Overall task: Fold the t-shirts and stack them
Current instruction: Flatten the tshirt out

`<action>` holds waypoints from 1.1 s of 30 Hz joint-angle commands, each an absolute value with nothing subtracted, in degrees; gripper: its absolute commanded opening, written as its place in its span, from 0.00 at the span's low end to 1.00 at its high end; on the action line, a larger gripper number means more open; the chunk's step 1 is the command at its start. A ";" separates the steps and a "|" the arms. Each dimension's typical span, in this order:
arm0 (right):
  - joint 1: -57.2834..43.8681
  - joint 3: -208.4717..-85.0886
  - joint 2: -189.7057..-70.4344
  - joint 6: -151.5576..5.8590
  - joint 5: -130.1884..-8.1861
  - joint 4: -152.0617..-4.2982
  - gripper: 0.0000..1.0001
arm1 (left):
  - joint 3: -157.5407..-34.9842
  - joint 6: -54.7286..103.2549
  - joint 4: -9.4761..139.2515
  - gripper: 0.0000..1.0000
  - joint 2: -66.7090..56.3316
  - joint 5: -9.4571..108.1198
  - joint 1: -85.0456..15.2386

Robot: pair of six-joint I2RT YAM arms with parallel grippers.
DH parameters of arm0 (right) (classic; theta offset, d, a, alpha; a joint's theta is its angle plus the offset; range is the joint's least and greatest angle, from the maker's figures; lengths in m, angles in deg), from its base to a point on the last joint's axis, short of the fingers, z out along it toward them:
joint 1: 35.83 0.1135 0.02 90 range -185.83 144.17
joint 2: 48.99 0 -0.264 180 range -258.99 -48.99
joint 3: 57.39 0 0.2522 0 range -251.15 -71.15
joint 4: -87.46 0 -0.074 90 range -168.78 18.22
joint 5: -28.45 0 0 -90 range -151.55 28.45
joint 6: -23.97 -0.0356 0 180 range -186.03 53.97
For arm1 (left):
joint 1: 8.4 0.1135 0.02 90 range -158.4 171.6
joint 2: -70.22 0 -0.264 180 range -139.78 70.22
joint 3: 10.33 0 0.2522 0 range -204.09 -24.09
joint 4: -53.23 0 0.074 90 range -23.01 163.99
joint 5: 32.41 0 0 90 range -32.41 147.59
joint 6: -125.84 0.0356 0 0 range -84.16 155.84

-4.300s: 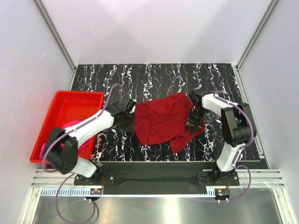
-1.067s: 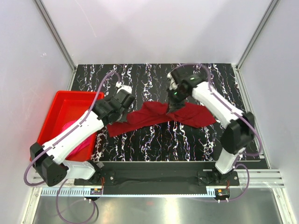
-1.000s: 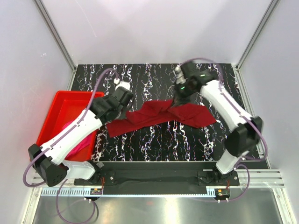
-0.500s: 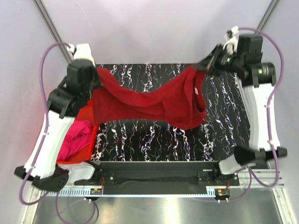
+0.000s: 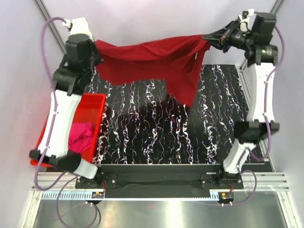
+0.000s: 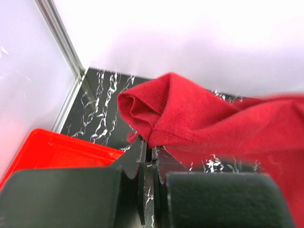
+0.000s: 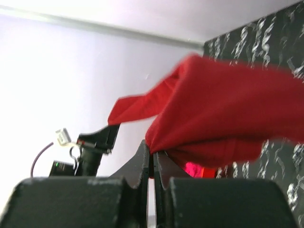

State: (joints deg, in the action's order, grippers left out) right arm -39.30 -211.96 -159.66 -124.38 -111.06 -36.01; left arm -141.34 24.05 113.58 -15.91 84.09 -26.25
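The dark crimson t-shirt (image 5: 156,61) hangs stretched high in the air between both grippers, above the black marbled table (image 5: 156,137). My left gripper (image 5: 97,45) is shut on its left end, which shows as bunched cloth (image 6: 190,123) in the left wrist view at the fingertips. My right gripper (image 5: 206,37) is shut on its right end, seen as red cloth (image 7: 228,114) in the right wrist view. A lower part of the shirt droops toward the middle. The magenta pink t-shirt (image 5: 80,135) lies crumpled in the red bin (image 5: 92,102) at the left.
The red bin also shows in the left wrist view (image 6: 52,152). White walls enclose the table at the back and sides, with metal corner posts (image 5: 47,21). The arm bases stand on the rail at the near edge.
Both arms have risen and spread apart, lifting the crimson shirt off the table and pulling it taut in the air. The pink shirt in the bin has not moved.
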 commanded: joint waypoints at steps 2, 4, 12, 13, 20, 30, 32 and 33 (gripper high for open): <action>-40.75 -203.88 -140.53 -122.29 -118.67 -39.67 0.00 | -139.77 25.03 109.62 0.00 -4.77 83.87 -25.81; -41.46 -201.05 -135.07 -118.97 -120.25 -35.99 0.00 | -135.03 25.29 109.79 0.00 0.94 82.74 -25.81; -41.72 -203.01 -122.57 -114.01 -122.02 -23.75 0.00 | -120.34 25.48 109.87 0.00 20.97 75.80 -26.33; -41.72 -201.42 -119.60 -115.50 -121.75 -24.28 0.00 | -119.20 25.04 110.14 0.00 22.04 73.61 -26.33; -41.81 -179.82 -114.90 -116.49 -112.20 -27.35 0.00 | -114.46 22.05 111.39 0.01 17.77 69.99 -26.33; -44.09 -160.61 -138.76 -106.57 -95.92 -42.91 0.01 | -105.56 19.93 99.35 0.00 -13.16 65.76 -25.98; -46.02 -163.50 -144.41 -102.89 -94.60 -43.71 0.05 | -110.54 18.89 98.72 0.09 -22.27 68.39 -25.37; -46.90 -165.69 -150.79 -102.08 -94.42 -42.14 0.07 | -114.58 18.10 100.37 0.19 -25.81 69.19 -24.76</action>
